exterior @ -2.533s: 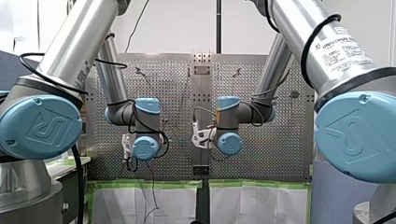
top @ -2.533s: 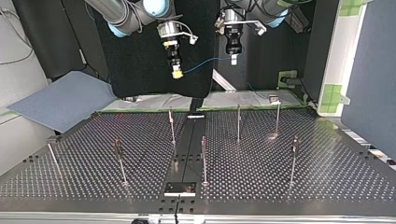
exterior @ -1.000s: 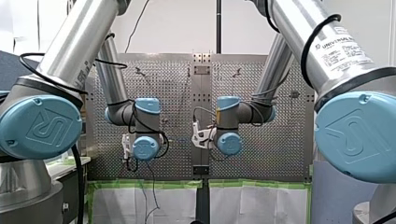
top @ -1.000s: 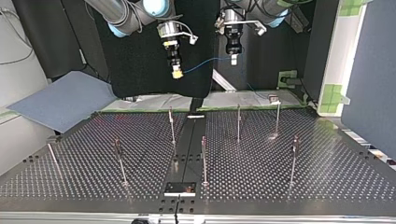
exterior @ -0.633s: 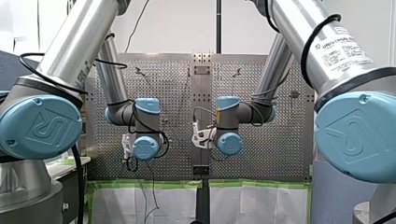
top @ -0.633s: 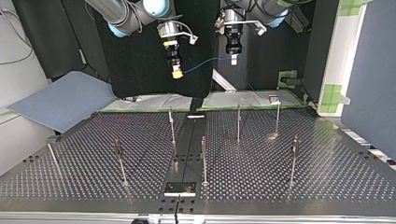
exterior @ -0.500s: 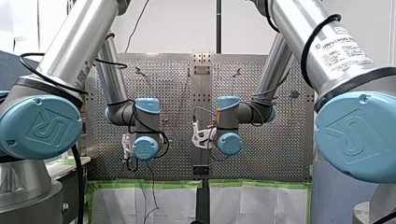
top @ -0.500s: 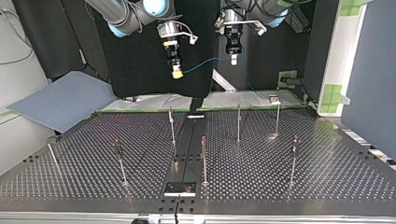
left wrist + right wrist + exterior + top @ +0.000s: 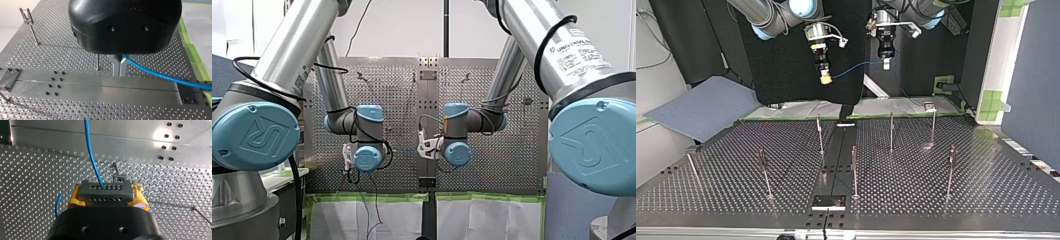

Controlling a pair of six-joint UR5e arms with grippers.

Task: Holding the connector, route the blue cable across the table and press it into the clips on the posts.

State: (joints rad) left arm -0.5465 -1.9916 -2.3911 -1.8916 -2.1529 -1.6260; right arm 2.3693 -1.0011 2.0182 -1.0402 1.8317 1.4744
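Clamps connector (image 9: 105, 192) in right pincer (image 9: 825, 78), pinches blue cable (image 9: 155, 73) in closed left pincer (image 9: 119, 68); holds span high over bench (image 9: 961, 200), seemingly to clear the posts (image 9: 854, 170).

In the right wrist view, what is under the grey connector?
Well below the connector lies the perforated table, with one clip post standing just past it. The spot straight under it is covered by the connector and my right gripper.

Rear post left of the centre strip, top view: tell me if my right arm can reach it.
Probably yes: my right tool hangs above that post, only open air between; the blue cable runs high above the table.
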